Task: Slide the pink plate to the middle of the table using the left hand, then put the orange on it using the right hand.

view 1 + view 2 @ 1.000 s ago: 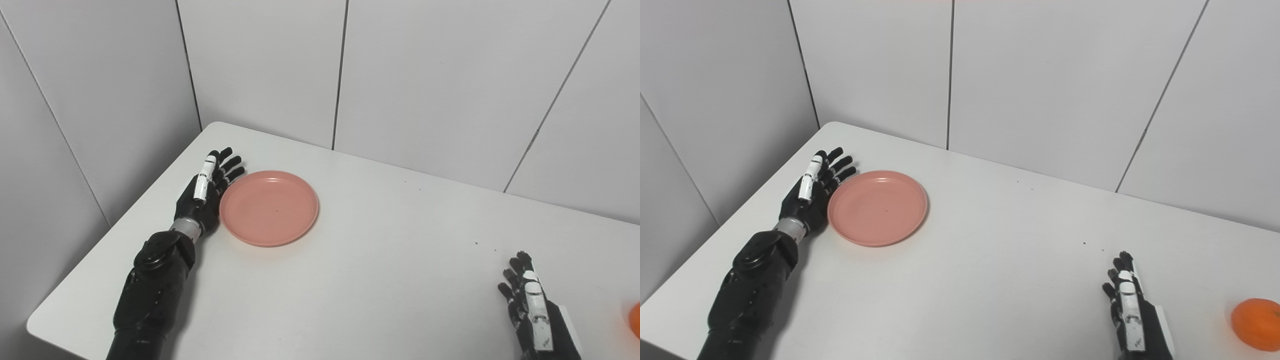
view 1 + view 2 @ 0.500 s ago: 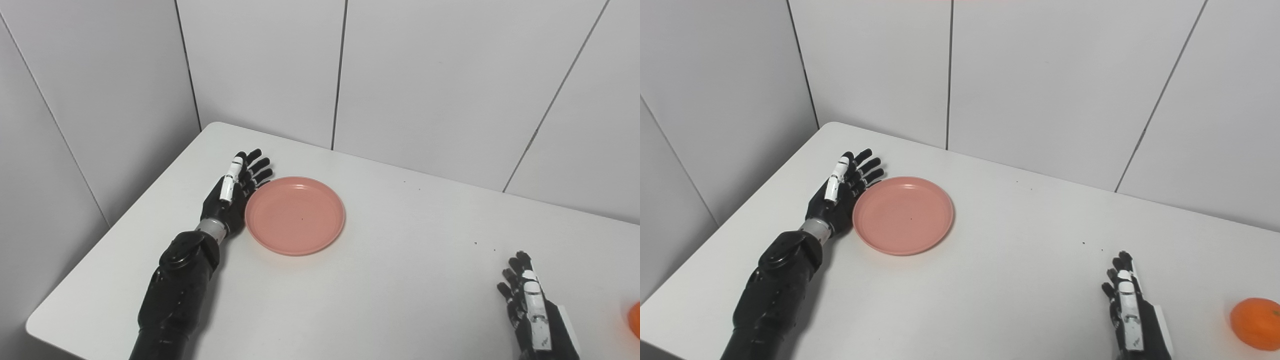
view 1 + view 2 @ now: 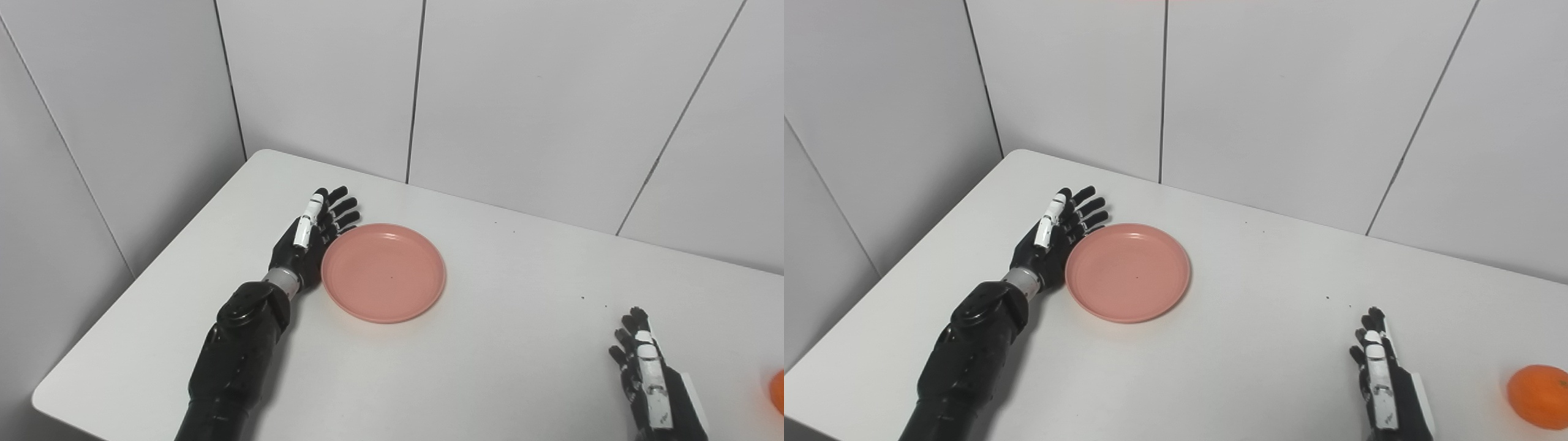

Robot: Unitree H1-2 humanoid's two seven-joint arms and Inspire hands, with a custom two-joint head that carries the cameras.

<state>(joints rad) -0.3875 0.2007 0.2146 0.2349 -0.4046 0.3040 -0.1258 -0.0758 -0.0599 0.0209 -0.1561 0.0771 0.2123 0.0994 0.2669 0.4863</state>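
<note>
Step 1 is underway: the left hand (image 3: 312,236), fingers spread and holding nothing, presses edge-on against the pink plate (image 3: 384,272). The next move calls for pushing it further toward the table's (image 3: 490,367) middle. The right hand (image 3: 1381,383) waits flat and empty near the orange (image 3: 1534,395).

Bare test booth, plain white table (image 3: 490,343), grey panelled walls (image 3: 520,92)

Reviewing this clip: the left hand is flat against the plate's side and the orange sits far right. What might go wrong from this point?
1. The left hand only presses the rim of the pink plate, with no grasp, so the plate may pivot or slip off the fingers instead of travelling straight.
2. The orange lies near the right table edge; a clumsy reach by the open right hand might roll it off.
</note>
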